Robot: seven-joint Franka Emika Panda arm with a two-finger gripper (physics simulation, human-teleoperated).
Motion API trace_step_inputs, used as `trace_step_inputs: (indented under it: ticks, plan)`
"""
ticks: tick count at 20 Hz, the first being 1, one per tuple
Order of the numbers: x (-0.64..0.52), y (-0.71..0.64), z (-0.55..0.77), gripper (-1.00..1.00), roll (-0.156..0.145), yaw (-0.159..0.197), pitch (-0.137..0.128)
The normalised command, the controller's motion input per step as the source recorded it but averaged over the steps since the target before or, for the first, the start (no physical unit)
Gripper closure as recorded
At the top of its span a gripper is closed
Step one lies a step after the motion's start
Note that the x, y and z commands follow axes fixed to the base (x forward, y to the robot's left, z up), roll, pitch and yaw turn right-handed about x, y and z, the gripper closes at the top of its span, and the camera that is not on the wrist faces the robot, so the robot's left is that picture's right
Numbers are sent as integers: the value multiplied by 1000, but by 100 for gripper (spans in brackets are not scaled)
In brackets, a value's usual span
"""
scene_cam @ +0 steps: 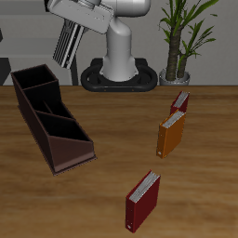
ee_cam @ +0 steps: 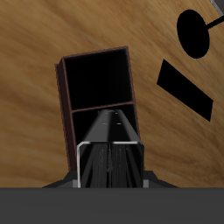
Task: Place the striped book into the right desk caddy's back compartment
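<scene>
My gripper [scene_cam: 67, 35] is shut on the striped book [scene_cam: 63, 45] and holds it in the air above the far end of the right desk caddy [scene_cam: 56, 130]. The caddy is a long dark box with maroon sloped walls and three sections. Its back compartment [scene_cam: 33, 82], the tall-walled end, lies just under the book. In the wrist view the striped book [ee_cam: 109, 156] hangs edge-on over the caddy [ee_cam: 66, 105], with an open section [ee_cam: 98, 80] showing beyond the book's end. The book hides my fingertips there.
A dark red book [scene_cam: 142, 200] stands near the table's front edge. An orange book [scene_cam: 170, 135] and another dark red book [scene_cam: 180, 100] stand farther back. A potted plant [scene_cam: 177, 42] and the robot's base [scene_cam: 121, 72] are at the table's back.
</scene>
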Motion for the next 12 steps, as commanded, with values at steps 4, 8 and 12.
trace_step_inputs:
  ticks: [4, 8, 12]
  plan:
    - [135, -32, -1, 100, -15, 43, -14]
    - [52, 81, -43, 100, 12, 0, 23]
    - [70, 58, -89, 100, 13, 42, 23]
